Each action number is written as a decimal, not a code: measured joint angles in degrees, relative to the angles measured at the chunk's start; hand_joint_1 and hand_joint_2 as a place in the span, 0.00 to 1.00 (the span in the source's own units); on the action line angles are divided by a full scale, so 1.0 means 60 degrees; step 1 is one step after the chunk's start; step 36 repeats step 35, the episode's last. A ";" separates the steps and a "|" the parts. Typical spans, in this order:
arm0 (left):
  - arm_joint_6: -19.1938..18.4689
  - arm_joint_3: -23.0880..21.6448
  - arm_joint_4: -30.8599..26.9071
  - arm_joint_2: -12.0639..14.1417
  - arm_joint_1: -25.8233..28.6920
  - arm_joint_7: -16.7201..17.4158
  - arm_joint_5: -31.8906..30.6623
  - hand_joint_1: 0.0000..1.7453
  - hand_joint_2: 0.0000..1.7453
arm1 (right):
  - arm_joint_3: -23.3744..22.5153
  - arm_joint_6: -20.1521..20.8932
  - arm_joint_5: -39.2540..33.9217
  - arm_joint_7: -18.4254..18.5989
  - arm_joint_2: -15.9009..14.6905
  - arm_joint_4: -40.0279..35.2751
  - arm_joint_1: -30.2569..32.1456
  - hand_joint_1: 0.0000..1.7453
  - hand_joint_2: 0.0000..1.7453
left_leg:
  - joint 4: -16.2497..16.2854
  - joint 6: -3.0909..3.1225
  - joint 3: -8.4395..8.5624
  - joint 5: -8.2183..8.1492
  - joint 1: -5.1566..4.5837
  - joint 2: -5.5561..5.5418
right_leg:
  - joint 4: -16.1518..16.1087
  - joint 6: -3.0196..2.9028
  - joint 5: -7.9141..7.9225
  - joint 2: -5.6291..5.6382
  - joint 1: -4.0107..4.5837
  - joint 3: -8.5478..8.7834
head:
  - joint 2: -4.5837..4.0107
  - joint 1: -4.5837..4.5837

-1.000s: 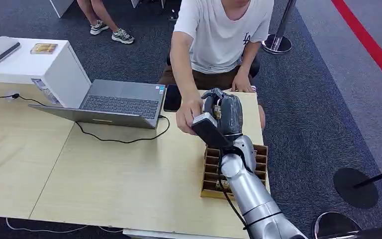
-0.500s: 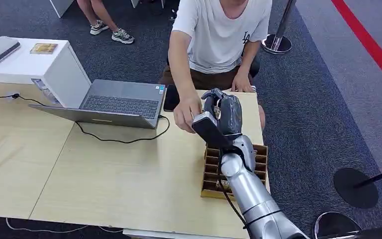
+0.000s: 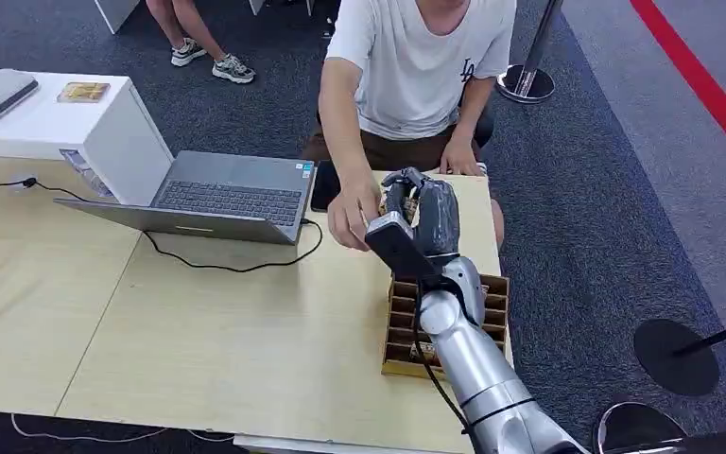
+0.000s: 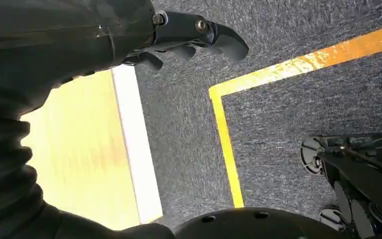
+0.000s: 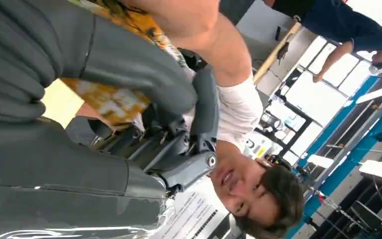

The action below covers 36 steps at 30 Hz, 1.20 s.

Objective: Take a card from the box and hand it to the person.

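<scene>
My right hand (image 3: 423,219) is raised over the far end of the wooden compartment box (image 3: 494,312) on the table's right side. It is letting go of a yellow patterned card (image 5: 110,101), which the person is taking. A seated person in a white shirt (image 3: 416,57) faces me, and their hand (image 3: 352,214) reaches up against my hand at the card. In the right wrist view the person's forearm (image 5: 204,35) lies right over the card's far end. My left hand (image 4: 189,30) hangs beside the table edge above the carpet, with nothing in it and its fingers apart.
An open laptop (image 3: 227,194) with a black cable stands at the table's far middle, and a dark phone (image 3: 327,186) lies next to it. A white cabinet (image 3: 85,123) sits at the far left. Stanchion bases (image 3: 676,355) stand on the carpet to the right.
The person's hand has shifted slightly left and up along my right hand. My right hand has barely moved.
</scene>
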 joint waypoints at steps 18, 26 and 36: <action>0.0047 0.0004 0.0000 0.0000 0.0000 0.0168 0.0087 0.00 0.00 | 0.0000 -0.0142 -0.0157 -0.0029 0.0000 0.0193 -0.0066 0.00 1.00 | 0.0000 0.0000 0.0001 0.0000 0.0000 0.0000 | 0.0000 0.0000 0.0000 0.0001 0.0000 -0.0001 | 0.0000 0.0000; 0.0117 0.0004 0.0000 0.0000 0.0004 0.0244 0.0168 0.00 0.00 | -0.0044 -0.0426 -0.0270 0.0026 -0.0175 -0.0267 0.0144 0.00 1.00 | 0.0004 0.0000 0.0004 0.0000 -0.0001 0.0001 | -0.0002 0.0000 0.0000 0.0000 0.0000 -0.0006 | 0.0000 0.0000; 0.0204 0.0007 0.0000 0.0000 0.0021 0.0339 0.0306 0.00 0.00 | -0.1163 -0.0926 0.0047 0.0401 -0.0980 -0.2405 0.1131 0.00 1.00 | 0.0007 0.0002 -0.0002 -0.0002 -0.0005 -0.0006 | -0.0007 0.0000 0.0000 -0.0010 -0.0003 -0.0008 | 0.0000 0.0004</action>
